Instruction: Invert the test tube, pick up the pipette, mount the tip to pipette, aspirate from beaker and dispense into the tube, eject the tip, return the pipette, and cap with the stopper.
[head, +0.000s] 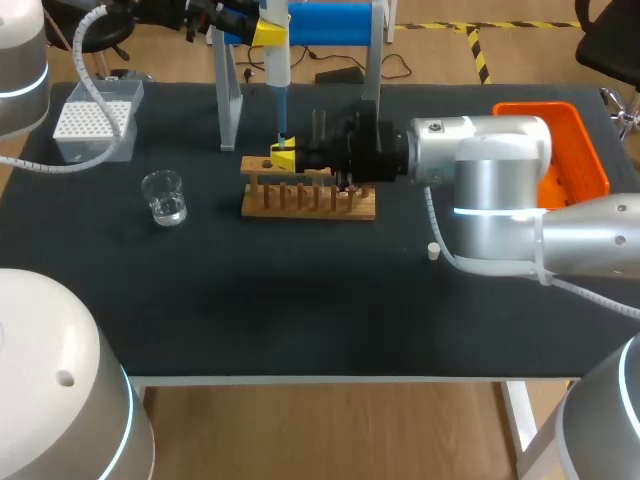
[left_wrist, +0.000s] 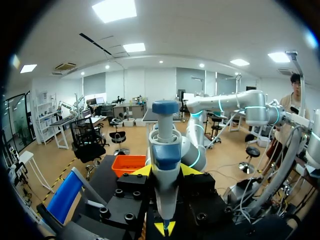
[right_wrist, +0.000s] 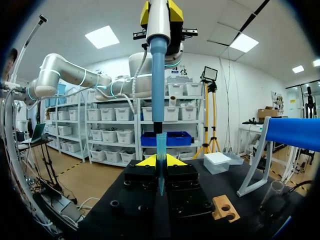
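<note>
We judge this to be the tip-mounting step. The left gripper (head: 270, 30) clamps the pipette (head: 276, 70) upright over the left end of the wooden rack (head: 310, 203). Its bare end is right above the right gripper (head: 283, 157) fingers, which look closed on the small blue pipette tip. The beaker (head: 163, 197) stands well left, and the stopper (head: 433, 252) lies nearer, to the right. The next move calls for a steady press of the pipette down into the tip, then opening the right gripper.
</note>
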